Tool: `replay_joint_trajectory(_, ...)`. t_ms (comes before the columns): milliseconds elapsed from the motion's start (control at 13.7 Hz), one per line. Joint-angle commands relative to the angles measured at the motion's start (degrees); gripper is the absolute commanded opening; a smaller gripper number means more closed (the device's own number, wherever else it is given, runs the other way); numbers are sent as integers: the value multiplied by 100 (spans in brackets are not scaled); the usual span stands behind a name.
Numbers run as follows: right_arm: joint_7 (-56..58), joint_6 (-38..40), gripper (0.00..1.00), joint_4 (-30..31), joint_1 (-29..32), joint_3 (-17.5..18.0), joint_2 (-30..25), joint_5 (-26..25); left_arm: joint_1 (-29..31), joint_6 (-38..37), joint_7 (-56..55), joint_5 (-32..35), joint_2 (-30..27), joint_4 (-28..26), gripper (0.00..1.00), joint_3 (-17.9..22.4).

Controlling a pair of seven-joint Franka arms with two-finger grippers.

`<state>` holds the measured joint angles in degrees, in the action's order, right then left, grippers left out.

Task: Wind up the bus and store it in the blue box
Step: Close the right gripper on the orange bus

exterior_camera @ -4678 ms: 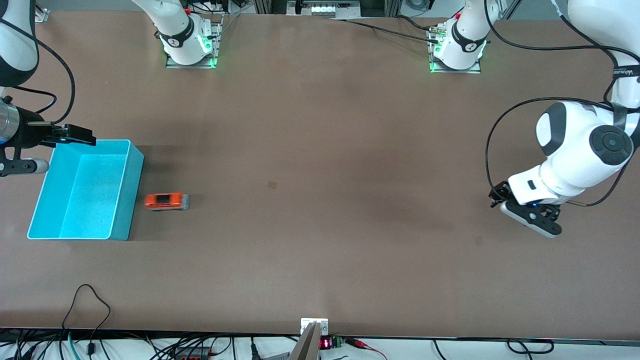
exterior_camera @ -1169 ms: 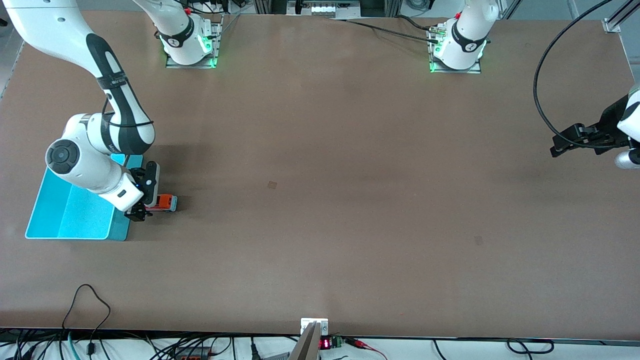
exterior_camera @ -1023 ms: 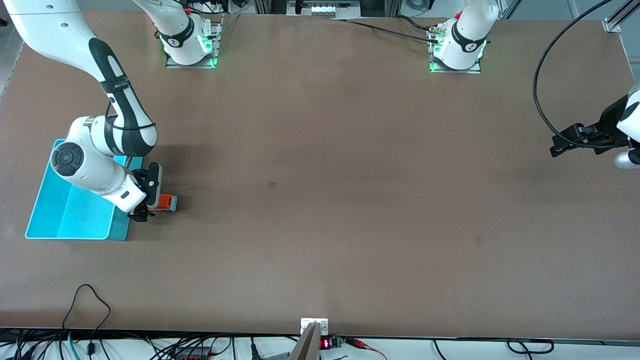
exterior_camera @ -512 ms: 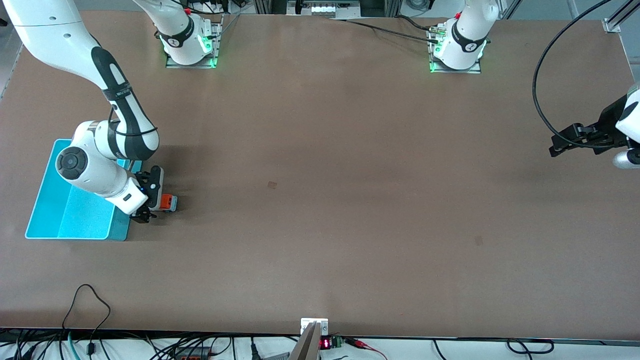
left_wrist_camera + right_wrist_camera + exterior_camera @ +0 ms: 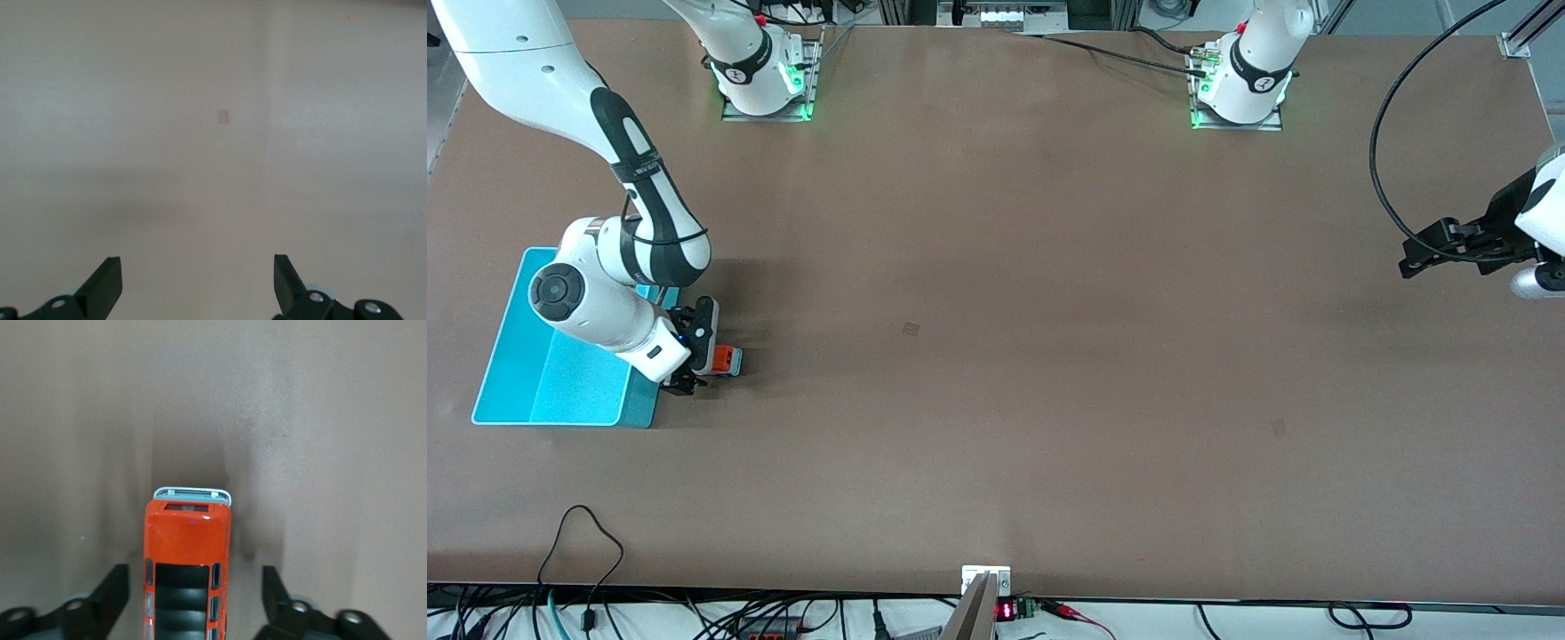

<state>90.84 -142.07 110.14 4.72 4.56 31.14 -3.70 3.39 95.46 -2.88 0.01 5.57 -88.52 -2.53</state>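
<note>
**Front view: right gripper down at the bus**

Front view: the right arm bends low from 11 o'clock, its right gripper (image 5: pixel 691 353) on the bus (image 5: pixel 724 359), beside the box (image 5: pixel 503 348) at 9 o'clock. The left gripper (image 5: pixel 1421 256) waits at 3 o'clock.

Right wrist view: the orange bus (image 5: pixel 187 577), with its dark roof, sits between parted fingers (image 5: pixel 110 590), gaps either side.

Left wrist view: left fingers (image 5: pixel 107 287) spread wide over the bare table (image 5: pixel 220 167).

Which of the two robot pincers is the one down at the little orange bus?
The right pincer: its fingers stand on either side of the bus, beside the blue box. The left pincer waits, open, over bare table.
</note>
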Motion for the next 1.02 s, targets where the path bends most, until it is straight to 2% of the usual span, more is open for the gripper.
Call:
replay_joint_trajectory(0, 31, -75, 40, 25, 126, 115, 7, -8, -14, 26, 148, -80, -109, -52, 100, 15)
replay_joint_trajectory(73, -57, -58, 20, 42, 134, 115, -28, 9, -14, 26, 148, -80, -109, -52, 100, 15)
replay_joint_trajectory(219, -538, 12, 0, 51, 204, 115, -98, 9, -23, 35, 148, -80, -109, -43, 100, 15)
replay_joint_trajectory(512, -1881, 223, 0, 25, 126, 150, -309, 18, -23, 35, 148, -72, -109, -43, 100, 7)
replay_joint_trajectory(731, -3069, 732, 0, -229, 73, 528, -564, 62, -23, 26, 139, -80, -109, -52, 100, 7)
replay_joint_trajectory(950, -3573, 795, 0, -265, 125, 599, -915, 62, -23, 26, 148, -80, -109, -52, 100, 7)
